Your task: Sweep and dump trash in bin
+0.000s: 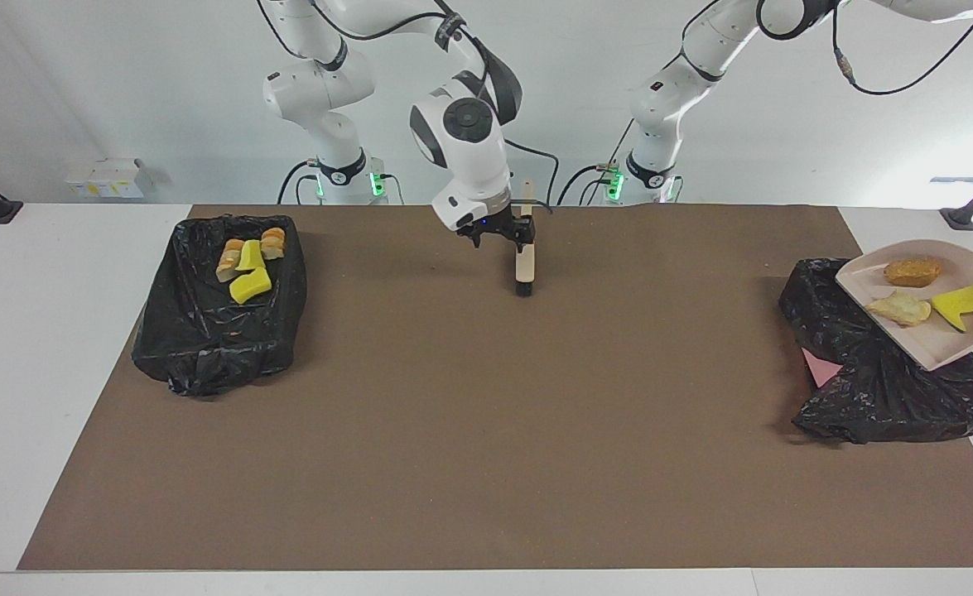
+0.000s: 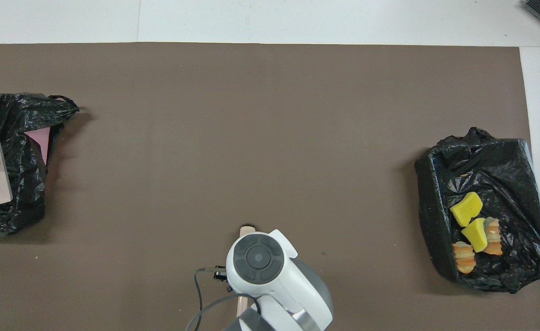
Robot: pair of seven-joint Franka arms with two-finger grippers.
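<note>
A pink dustpan (image 1: 941, 335) hangs tilted over the black-bagged bin (image 1: 883, 389) at the left arm's end of the table. It carries three bits of trash: a brown bread chunk (image 1: 912, 271), a croissant-shaped piece (image 1: 900, 308) and a yellow sponge with a green side (image 1: 965, 304). The pan's handle runs out of the picture, so my left gripper is out of view. A beige brush (image 1: 525, 265) lies on the brown mat near the robots. My right gripper (image 1: 498, 240) stands open just above its handle, shifted toward the right arm's end. From overhead the right wrist (image 2: 260, 262) covers most of the brush.
A second black-bagged bin (image 1: 221, 306) at the right arm's end holds yellow sponge pieces (image 1: 250, 285) and bread bits. The pink bin under the dustpan shows through a gap in its bag. The brown mat (image 1: 486, 430) covers the table's middle.
</note>
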